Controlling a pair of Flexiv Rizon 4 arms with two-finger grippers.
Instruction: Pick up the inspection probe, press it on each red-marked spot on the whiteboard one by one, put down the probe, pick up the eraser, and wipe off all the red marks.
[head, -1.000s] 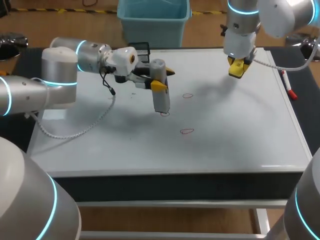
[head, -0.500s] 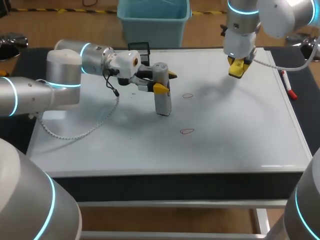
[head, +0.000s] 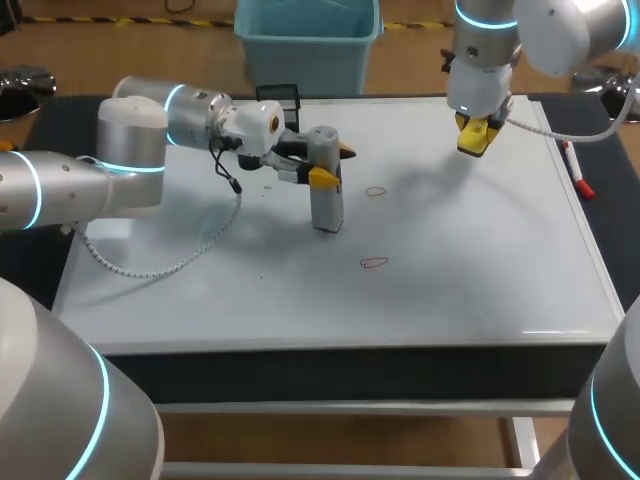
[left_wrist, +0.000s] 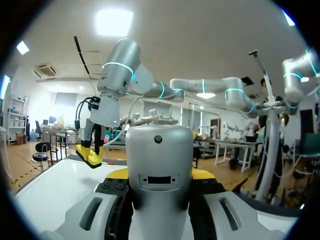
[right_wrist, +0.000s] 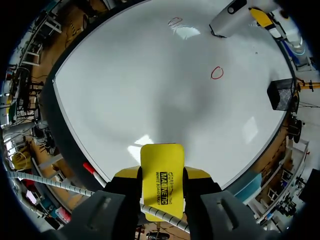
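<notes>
The whiteboard bears two red circles, an upright grey probe and a marker at its edge.

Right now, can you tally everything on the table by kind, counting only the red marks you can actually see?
red marks in sight: 2
inspection probe, held: 1
eraser, held: 1
marker pen: 1
black mesh holder: 1
whiteboard: 1
Total: 7
</notes>
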